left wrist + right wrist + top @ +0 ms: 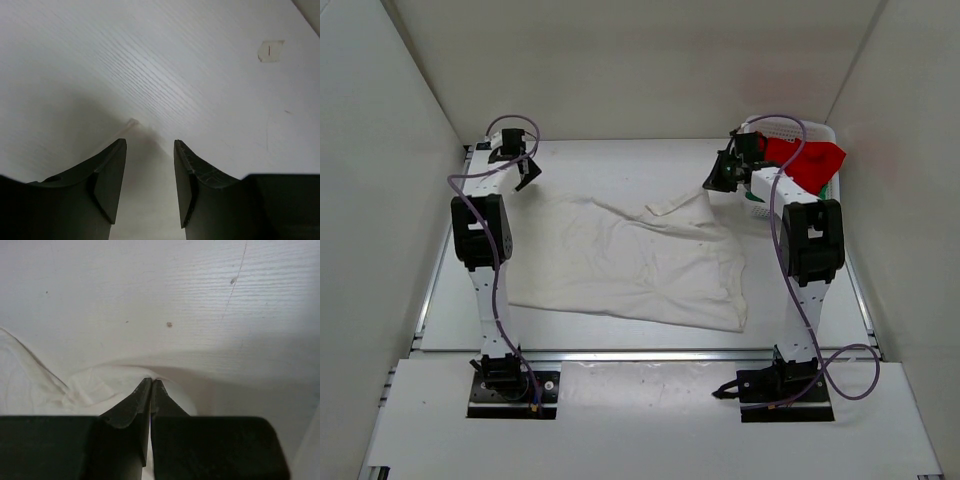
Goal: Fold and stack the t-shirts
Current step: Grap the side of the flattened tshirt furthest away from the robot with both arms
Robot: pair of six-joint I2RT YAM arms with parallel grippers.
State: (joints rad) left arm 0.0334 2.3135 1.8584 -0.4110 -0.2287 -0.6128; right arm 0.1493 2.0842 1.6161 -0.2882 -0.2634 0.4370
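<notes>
Progress: nothing folded yet; off-white t-shirt (630, 270) lies spread and rumpled mid-counter.
Left gripper (525, 178): half open, empty, over the far left corner.
Right gripper (713, 186): pinched shut on that shirt's far right edge.
Remaining: every fold and the stacking; red t-shirt (807, 160) sits in the basket (790, 127), far right corner.
Hidden: green t-shirt, barely visible beneath the red.

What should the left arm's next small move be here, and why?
Probably bring the open, empty left gripper to the off-white shirt at its far-left corner and pinch it, since the right gripper is shut on the far-right corner.
</notes>
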